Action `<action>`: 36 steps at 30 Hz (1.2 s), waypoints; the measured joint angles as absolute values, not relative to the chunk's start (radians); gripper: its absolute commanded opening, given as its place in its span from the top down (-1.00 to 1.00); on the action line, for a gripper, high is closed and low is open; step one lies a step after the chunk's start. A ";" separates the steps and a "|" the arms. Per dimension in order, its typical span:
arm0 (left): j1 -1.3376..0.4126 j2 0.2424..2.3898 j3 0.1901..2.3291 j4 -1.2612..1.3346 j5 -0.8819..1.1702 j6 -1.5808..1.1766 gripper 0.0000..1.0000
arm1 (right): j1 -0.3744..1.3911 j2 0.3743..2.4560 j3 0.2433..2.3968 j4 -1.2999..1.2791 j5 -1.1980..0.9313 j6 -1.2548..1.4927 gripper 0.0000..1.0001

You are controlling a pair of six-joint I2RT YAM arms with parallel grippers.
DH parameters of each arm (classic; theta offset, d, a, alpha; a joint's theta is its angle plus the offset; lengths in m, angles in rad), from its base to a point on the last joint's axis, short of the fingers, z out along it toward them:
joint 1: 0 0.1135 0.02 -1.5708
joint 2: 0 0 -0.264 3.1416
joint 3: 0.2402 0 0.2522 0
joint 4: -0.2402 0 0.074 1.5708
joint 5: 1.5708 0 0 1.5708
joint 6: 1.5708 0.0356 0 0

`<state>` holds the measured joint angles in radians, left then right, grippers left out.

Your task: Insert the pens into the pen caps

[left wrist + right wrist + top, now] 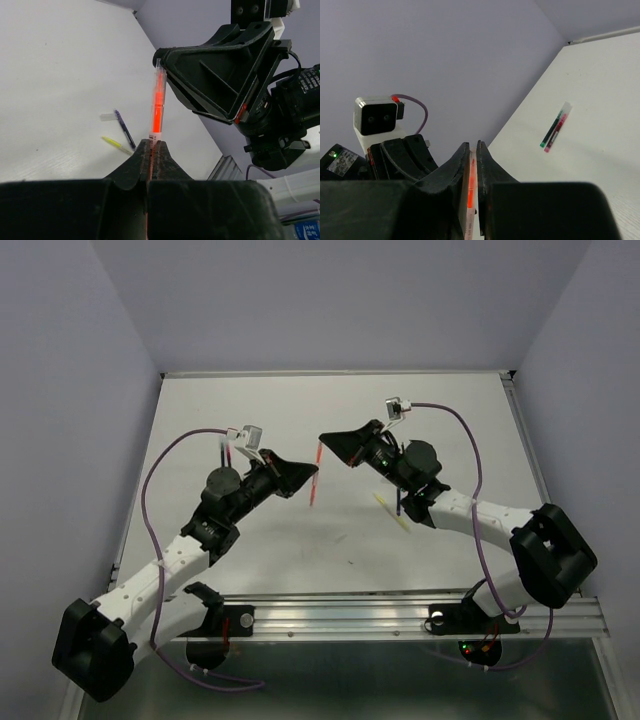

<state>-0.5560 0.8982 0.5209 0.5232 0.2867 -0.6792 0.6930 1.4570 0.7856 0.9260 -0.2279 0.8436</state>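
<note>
Robot lab cell: white table, plain lilac walls, aluminium mounting rail.

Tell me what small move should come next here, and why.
Probably press the right end effector slightly toward the left end effector along the orange pen: the left grips its middle, the right holds the clear cap over its tip, perhaps not fully seated.
</note>
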 measured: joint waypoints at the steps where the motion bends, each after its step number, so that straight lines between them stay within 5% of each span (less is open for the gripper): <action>1: -0.556 0.906 0.521 0.536 0.286 -0.686 1.00 | 0.693 1.454 0.786 0.926 -0.220 0.841 0.99; 18: -0.552 0.911 0.603 0.669 0.141 -0.690 0.99 | 0.715 1.414 0.749 0.831 -0.225 0.799 0.99; 19: -0.553 0.910 0.603 0.662 0.141 -0.689 0.62 | 0.715 1.405 0.749 0.822 -0.214 0.794 0.99; 23: -0.552 0.896 0.603 0.613 0.139 -0.682 -0.23 | 0.715 1.383 0.750 0.797 -0.184 0.788 0.99; 25: -0.551 0.884 0.603 0.580 0.150 -0.668 -0.36 | 0.715 1.382 0.757 0.767 -0.164 0.787 0.99; 26: -0.551 0.880 0.602 0.567 0.166 -0.662 -0.67 | 0.715 1.382 0.762 0.754 -0.156 0.786 0.99; 28: -0.550 0.875 0.601 0.546 0.206 -0.646 -0.98 | 0.715 1.382 0.774 0.725 -0.137 0.785 0.99; 36: -0.548 0.874 0.538 0.517 0.382 -0.611 -0.98 | 0.715 1.382 0.818 0.693 -0.100 0.783 0.99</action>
